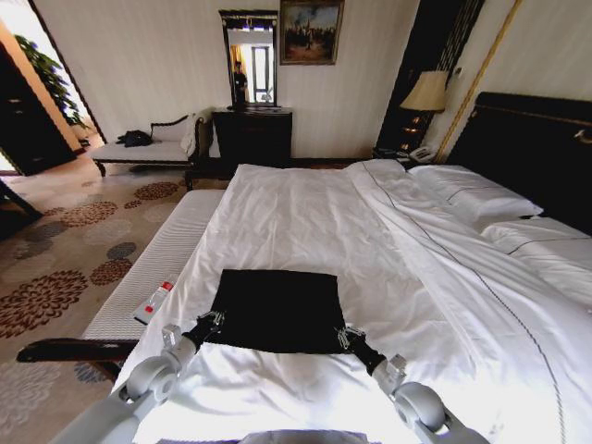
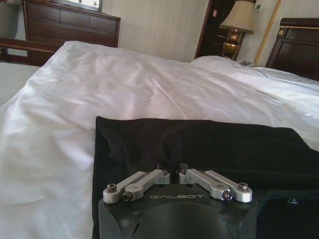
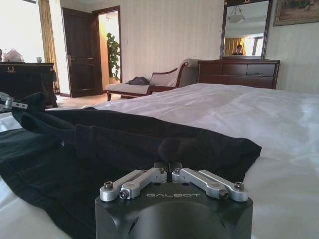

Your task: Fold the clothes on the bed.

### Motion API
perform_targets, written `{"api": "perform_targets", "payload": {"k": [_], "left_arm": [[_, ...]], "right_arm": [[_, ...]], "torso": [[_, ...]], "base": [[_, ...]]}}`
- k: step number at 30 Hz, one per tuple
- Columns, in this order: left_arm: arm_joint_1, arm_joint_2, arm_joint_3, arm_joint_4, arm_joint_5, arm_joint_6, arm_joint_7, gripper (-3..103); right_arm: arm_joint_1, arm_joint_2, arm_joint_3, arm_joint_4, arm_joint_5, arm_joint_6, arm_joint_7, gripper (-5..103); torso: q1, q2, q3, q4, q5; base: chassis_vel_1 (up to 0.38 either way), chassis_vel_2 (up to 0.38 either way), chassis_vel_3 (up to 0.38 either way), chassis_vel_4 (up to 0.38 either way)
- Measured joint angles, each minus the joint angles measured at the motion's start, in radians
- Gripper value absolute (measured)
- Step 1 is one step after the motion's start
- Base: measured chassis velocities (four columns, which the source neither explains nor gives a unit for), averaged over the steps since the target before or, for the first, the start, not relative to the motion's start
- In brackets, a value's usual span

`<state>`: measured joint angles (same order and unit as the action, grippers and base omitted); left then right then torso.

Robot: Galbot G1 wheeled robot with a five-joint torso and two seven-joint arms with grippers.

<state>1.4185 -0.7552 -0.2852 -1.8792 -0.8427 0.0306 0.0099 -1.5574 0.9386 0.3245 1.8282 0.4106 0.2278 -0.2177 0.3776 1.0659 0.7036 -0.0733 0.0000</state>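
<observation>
Because the black T-shirt [image 1: 273, 310] lies as a folded rectangle near the bed's [image 1: 305, 213] foot, the left tool [image 1: 211, 324] and right tool [image 1: 349, 339] pinch its near corners, apparently finishing a fold and about to let go.

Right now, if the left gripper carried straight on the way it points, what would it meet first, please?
The left gripper is shut on the black T-shirt, so it would push into the shirt's raised fold first, then probably the white duvet; depth is unclear.
</observation>
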Motion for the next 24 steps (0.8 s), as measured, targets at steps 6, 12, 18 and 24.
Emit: {"api": "perform_targets", "payload": {"k": [6, 12, 18, 24], "left_arm": [[0.002, -0.006, 0.011, 0.005, 0.007, -0.001, 0.002, 3], [0.012, -0.001, 0.012, 0.014, 0.017, -0.005, 0.008, 3], [0.019, -0.006, 0.016, 0.013, 0.021, -0.004, 0.003, 3], [0.037, -0.017, 0.015, -0.014, 0.03, 0.024, -0.035, 3]], "right_arm": [[-0.017, -0.012, -0.002, 0.005, -0.022, 0.008, 0.0, 0], [-0.02, -0.007, -0.007, 0.002, -0.029, 0.008, 0.0, 0], [-0.02, -0.004, -0.01, -0.006, -0.036, 0.008, 0.0, 0], [-0.032, -0.003, -0.008, -0.009, -0.054, 0.012, -0.003, 2]], "torso": [[0.0, 0.0, 0.0, 0.0, -0.0001], [0.0, 0.0, 0.0, 0.0, 0.0], [0.0, 0.0, 0.0, 0.0, 0.0], [0.0, 0.0, 0.0, 0.0, 0.0003]], "base": [[0.0, 0.0, 0.0, 0.0], [0.0, 0.0, 0.0, 0.0], [0.0, 0.0, 0.0, 0.0], [0.0, 0.0, 0.0, 0.0]]}}
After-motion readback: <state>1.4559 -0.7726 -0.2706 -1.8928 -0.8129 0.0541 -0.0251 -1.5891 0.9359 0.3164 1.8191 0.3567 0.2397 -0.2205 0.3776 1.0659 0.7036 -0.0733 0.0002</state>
